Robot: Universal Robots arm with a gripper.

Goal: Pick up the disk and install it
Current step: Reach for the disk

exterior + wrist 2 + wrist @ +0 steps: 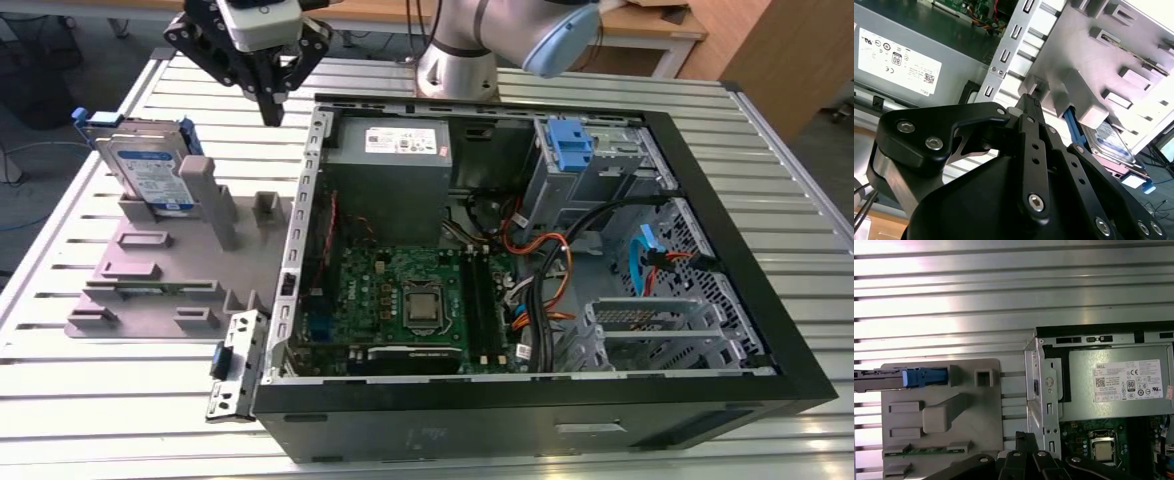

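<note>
The disk, a silver hard drive with a blue-and-white label and blue side rails, stands on edge in the grey slotted tray on the exterior view's left. My gripper hangs above the table between the disk and the open computer case, and touches neither. Its fingers are shut together with nothing between them. In the first wrist view the disk shows edge-on at the far left. In the second wrist view the disk lies beyond the shut fingertips.
Inside the case are a motherboard, a grey power supply, loose cables and a drive bay with a blue latch. A metal bracket stands at the case's near corner. The slatted metal table surrounds everything.
</note>
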